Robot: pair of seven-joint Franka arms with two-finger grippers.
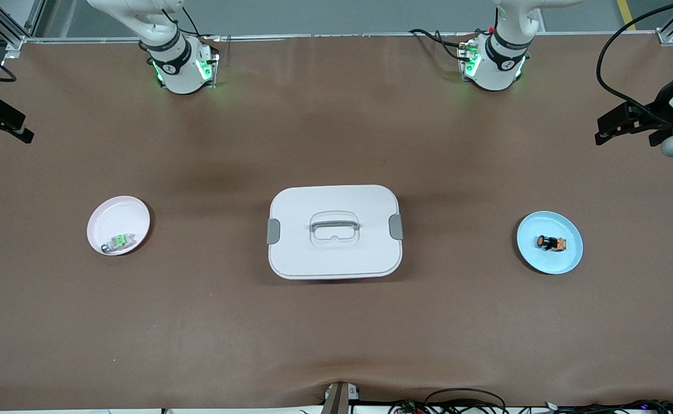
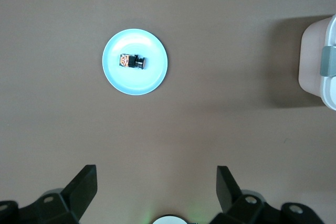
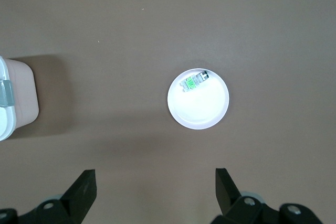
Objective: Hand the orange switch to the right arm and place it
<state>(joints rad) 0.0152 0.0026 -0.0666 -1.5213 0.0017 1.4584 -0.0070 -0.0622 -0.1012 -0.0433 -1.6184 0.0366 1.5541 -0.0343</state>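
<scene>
The orange switch (image 1: 551, 243) lies on its side in the blue plate (image 1: 566, 261), toward the left arm's end of the table; a white lidded box (image 1: 334, 231) sits at mid-table; a pink plate (image 1: 106, 215) toward the right arm's end holds a grey part with a green top (image 1: 119, 242). The left gripper (image 2: 155, 184) hangs high over bare table near the blue plate, jaws fully spread, holding nothing; the right gripper (image 3: 155, 184) hangs likewise near the pink plate, jaws fully spread, empty; both arms wait.
</scene>
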